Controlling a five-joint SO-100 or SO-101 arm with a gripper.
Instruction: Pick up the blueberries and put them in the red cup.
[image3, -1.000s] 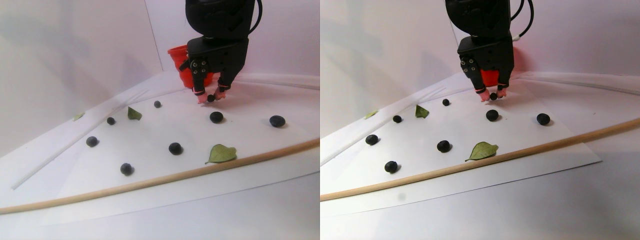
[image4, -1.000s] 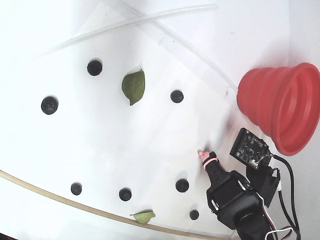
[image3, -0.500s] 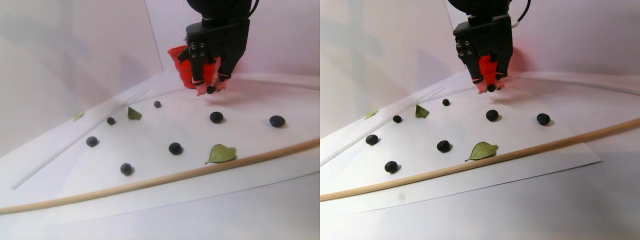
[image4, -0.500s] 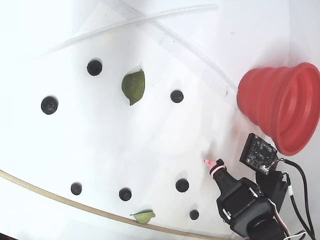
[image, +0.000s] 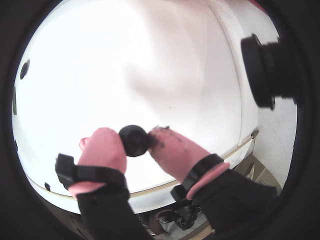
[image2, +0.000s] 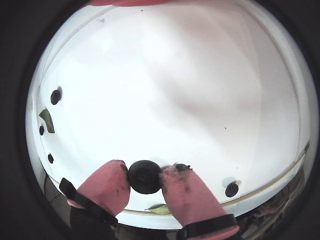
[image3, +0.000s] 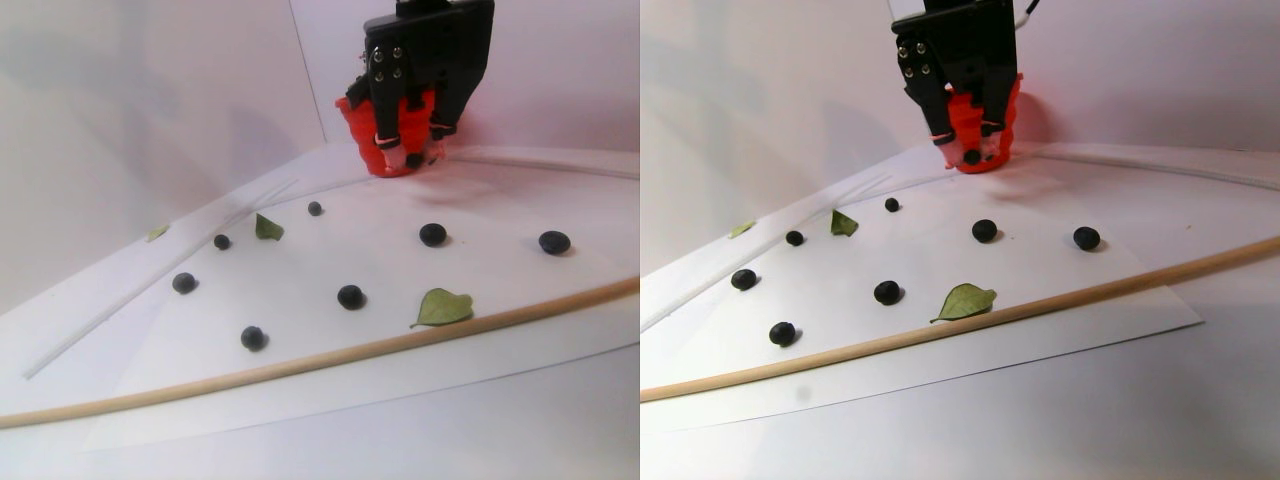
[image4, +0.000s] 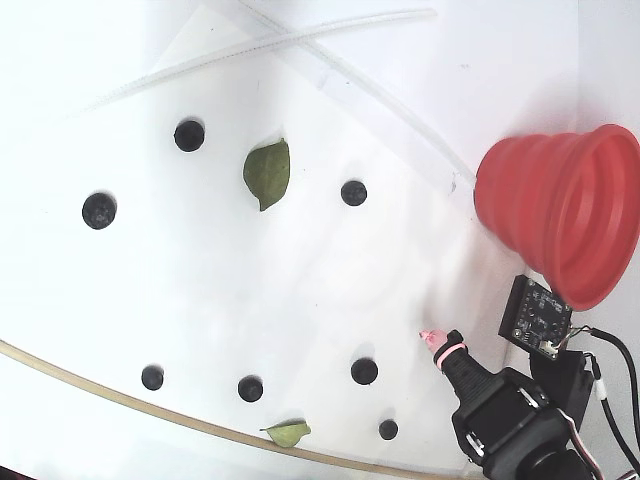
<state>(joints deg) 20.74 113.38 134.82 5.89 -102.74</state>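
My gripper (image: 135, 140) has pink-tipped fingers and is shut on one dark blueberry (image: 134, 142), held above the white sheet; the berry also shows in the other wrist view (image2: 144, 176). In the stereo pair view the gripper (image3: 412, 158) hangs just in front of the red cup (image3: 362, 128). In the fixed view the red ribbed cup (image4: 560, 210) lies at the right, with the gripper's pink fingertip (image4: 433, 337) below and left of it. Several loose blueberries lie on the sheet, among them one (image4: 353, 193) near the cup and one (image4: 364, 371) beside the gripper.
Two green leaves (image4: 267, 172) (image4: 287, 433) lie among the berries. A thin wooden rod (image4: 100, 385) runs along the sheet's near edge. Clear tubes (image4: 300, 40) lie at the far side. The arm's black body (image4: 515, 425) fills the lower right corner.
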